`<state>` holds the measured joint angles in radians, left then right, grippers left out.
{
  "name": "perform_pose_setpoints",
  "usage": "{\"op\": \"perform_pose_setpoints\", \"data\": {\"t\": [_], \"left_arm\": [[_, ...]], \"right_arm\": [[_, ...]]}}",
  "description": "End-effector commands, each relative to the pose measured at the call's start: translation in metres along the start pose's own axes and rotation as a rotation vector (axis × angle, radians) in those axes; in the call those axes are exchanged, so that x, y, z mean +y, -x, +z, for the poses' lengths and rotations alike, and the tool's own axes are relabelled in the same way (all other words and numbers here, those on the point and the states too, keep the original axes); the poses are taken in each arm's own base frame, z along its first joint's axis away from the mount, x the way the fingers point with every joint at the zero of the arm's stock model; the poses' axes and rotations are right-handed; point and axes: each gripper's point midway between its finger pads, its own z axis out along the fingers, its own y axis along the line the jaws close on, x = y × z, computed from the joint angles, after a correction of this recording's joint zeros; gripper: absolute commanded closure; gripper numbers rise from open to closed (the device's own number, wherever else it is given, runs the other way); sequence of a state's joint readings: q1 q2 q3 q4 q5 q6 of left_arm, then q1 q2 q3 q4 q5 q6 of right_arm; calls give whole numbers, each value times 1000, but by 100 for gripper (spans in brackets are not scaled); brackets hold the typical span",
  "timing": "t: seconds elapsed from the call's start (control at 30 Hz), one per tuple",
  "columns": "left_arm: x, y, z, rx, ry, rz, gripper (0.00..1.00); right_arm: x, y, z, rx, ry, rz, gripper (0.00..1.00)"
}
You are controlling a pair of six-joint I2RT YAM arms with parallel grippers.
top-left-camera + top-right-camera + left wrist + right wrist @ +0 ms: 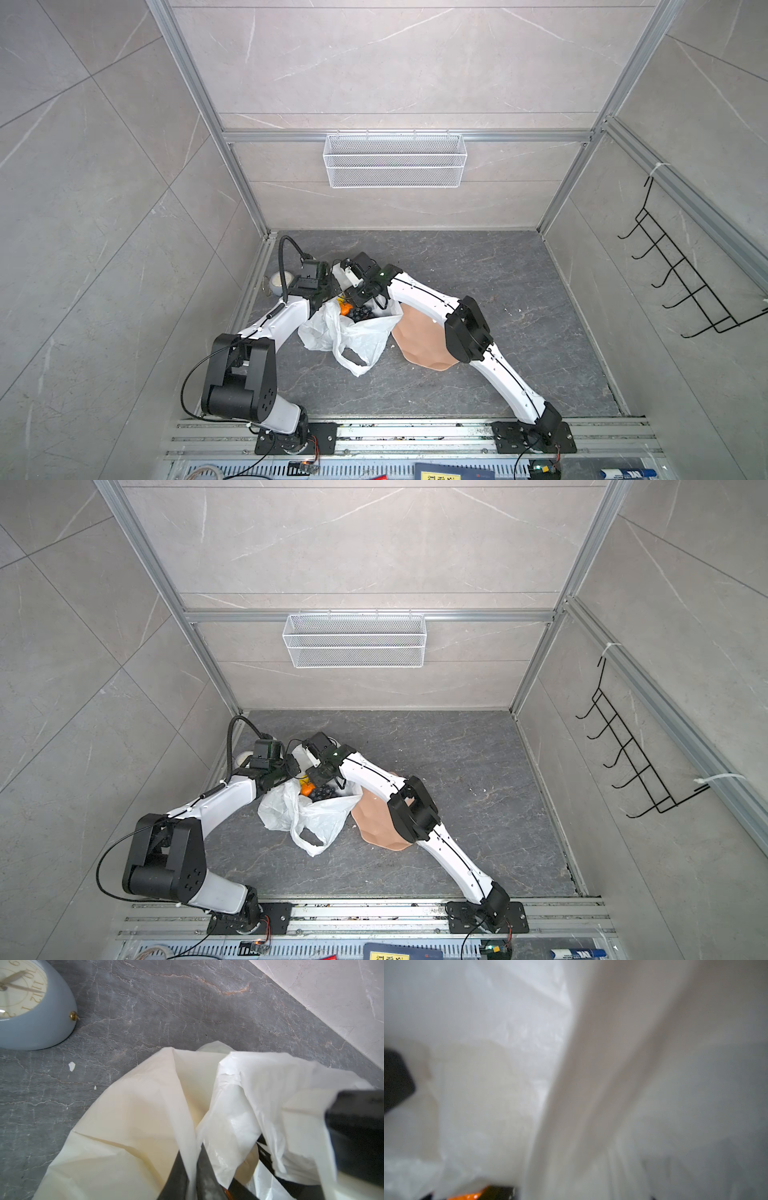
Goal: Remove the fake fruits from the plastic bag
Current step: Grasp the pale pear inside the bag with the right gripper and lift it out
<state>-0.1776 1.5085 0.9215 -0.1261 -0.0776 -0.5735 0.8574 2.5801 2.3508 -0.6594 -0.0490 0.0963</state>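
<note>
Your left pincer (191,1149) is clenched on a fold of the bag (353,338) rim. It shows at the lower middle of the left wrist view, with the film pinched thin between two dark jaws. That grip looks meant to hold the mouth up and open, so you can reach in from the other side.

Your right pincer (368,296) dips into that mouth, just left of centre in both top views. Its wrist view is a blur of white film with an orange glint at the bottom edge. You cannot tell whether its jaws are spread or closed, or whether they have anything.

All the fruits (316,791) you can see are inside the bag, at its open upper end. An orange (345,308) piece sits beside dark grapes (364,312), with a bit of yellow just above. None lies out on the table (478,291). One loop handle of the bag trails toward the lower edge of the frame.

To the right, the pink plate (419,343) touches the bag and lies partly under your right arm. It is probably the landing spot, kept close for short carries.

At the upper left of the left wrist view lies a clock (25,1012), apart from the bag and seemingly uninvolved.
</note>
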Motion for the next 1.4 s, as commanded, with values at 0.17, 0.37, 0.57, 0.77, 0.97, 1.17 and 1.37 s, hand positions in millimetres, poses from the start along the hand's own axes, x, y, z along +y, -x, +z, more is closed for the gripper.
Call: {"op": "perform_pose_setpoints", "data": {"t": [0.17, 0.37, 0.57, 0.77, 0.97, 1.17, 1.37], "left_arm": [[6, 11, -5, -45, 18, -25, 89], [5, 8, -3, -32, 11, -22, 89], [6, 2, -3, -19, 5, -18, 90], [11, -1, -2, -17, 30, -11, 90], [21, 1, -2, -28, 83, -20, 90], [40, 2, 4, -9, 150, -66, 90], [49, -5, 10, 28, 190, -76, 90]], "right_arm": [[23, 12, -43, -102, 48, -2, 59], [29, 20, -73, -196, 86, 23, 60], [32, 21, -101, -281, 115, 66, 60], [34, 19, -111, -310, 134, 98, 61], [35, 8, -119, -311, 149, 103, 61], [33, -5, -140, -334, 171, 122, 61], [16, -13, -162, -403, 207, 207, 61]]}}
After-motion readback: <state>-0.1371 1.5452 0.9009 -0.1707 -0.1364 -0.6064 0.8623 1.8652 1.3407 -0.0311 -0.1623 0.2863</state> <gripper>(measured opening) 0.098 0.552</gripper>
